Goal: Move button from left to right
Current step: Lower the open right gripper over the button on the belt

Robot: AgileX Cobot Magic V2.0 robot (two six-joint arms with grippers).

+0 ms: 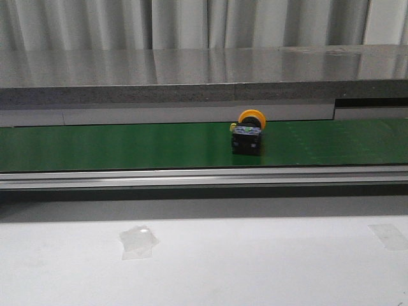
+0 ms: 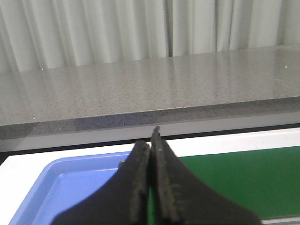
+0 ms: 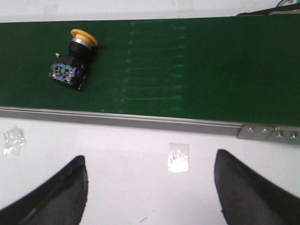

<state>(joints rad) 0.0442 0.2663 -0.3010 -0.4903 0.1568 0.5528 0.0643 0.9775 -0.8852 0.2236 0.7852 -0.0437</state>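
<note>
1. The left gripper (image 2: 151,140) is clenched — its two black fingers (image 2: 138,187) are pressed flat together with nothing between them, seen in the left wrist view above the edge of a blue tray (image 2: 56,187) and the green belt (image 2: 234,183).

2. The right gripper (image 3: 150,187) stands released, its dark fingertips (image 3: 61,192) spread wide apart over the white table (image 3: 117,150), holding nothing; a small patch of clear tape (image 3: 178,157) lies on the table between them.

3. The button (image 1: 247,132) lies on its side on the green conveyor belt (image 1: 115,146), a little right of centre in the front view — yellow-orange mushroom head pointing toward the far side, black body toward the robot, its label end facing the near rail.

4. In the right wrist view the button (image 3: 71,60) sits well apart from the right gripper, beyond the belt's metal rail (image 3: 140,122).

5. Behind the belt runs a grey speckled counter (image 1: 191,70), with pale curtains (image 1: 191,22) as backdrop; more tape patches (image 1: 138,242) mark the near table.
</note>
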